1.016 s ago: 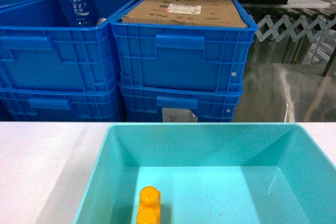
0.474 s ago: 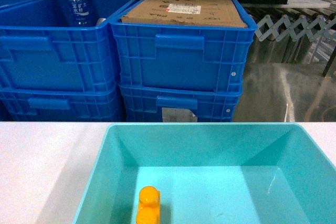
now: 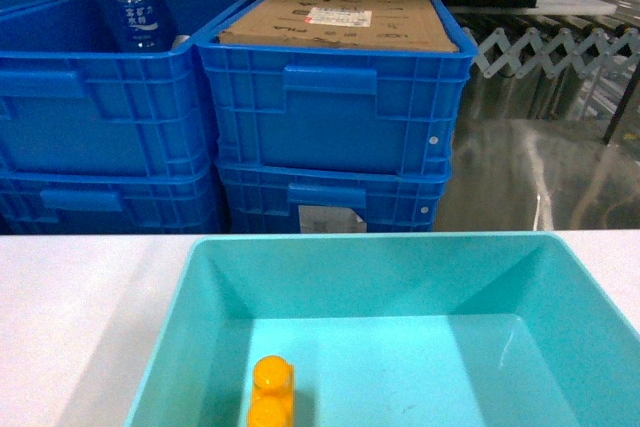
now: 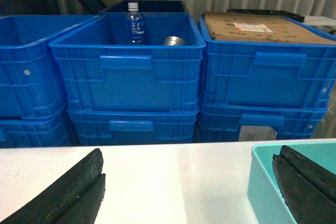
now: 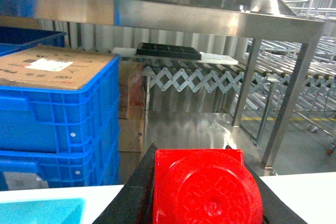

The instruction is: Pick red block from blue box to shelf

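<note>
With the small glossy red plastic block [image 5: 206, 187] clamped in the right gripper [image 5: 205, 195], clear of the shallow turquoise plastic box [image 3: 400, 277], the carry step is underway; next, raise it onto the stainless-steel shelf [image 5: 173, 14]. The left gripper [image 4: 189, 182] hangs spread, empty.

The water bottle [image 3: 134, 13] bore white characters too small to read. The white label [image 3: 338, 16] on the cardboard box [image 3: 340, 22] was illegible.
</note>
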Tool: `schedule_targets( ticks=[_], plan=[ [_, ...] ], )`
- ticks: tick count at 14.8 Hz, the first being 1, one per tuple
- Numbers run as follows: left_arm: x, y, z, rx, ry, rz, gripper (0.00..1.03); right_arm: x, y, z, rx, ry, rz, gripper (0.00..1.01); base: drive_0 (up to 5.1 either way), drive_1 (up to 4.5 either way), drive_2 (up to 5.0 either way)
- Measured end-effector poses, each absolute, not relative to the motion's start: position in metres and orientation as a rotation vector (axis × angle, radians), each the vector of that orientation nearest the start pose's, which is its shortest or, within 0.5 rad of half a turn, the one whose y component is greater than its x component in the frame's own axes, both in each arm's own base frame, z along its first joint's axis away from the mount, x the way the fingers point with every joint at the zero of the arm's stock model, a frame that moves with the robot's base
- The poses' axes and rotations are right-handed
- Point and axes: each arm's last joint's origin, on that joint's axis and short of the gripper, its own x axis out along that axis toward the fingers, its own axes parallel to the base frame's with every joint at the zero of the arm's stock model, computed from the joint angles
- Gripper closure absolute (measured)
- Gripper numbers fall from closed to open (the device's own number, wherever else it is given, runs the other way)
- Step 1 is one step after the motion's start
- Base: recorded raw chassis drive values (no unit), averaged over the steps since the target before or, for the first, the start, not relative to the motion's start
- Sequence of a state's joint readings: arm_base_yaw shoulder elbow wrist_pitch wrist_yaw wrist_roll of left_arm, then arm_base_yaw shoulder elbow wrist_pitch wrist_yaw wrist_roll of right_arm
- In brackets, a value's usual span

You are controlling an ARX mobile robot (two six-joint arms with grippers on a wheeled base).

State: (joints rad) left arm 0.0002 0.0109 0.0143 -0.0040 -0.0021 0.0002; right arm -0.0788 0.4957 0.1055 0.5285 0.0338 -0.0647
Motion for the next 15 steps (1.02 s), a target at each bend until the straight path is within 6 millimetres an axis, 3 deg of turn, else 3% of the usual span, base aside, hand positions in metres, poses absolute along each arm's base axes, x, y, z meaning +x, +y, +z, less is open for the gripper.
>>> schedule_targets(
  ticks=[14,15],
  plan=[
    [0.0975,0.0,0.1672,0.0,0.001,0.001,0.05,0.1324,-0.0115,0.2049,-0.068,-0.136,-0.119,0.74,-1.8,-1.77,-1.8],
    [0.0975,0.0,0.1671,0.0,0.001,0.001,0.05,0.1324,-0.0115,0.2049,-0.068,-0.135,-0.119,0.74,1.0,-6.63,0.6]
  ],
)
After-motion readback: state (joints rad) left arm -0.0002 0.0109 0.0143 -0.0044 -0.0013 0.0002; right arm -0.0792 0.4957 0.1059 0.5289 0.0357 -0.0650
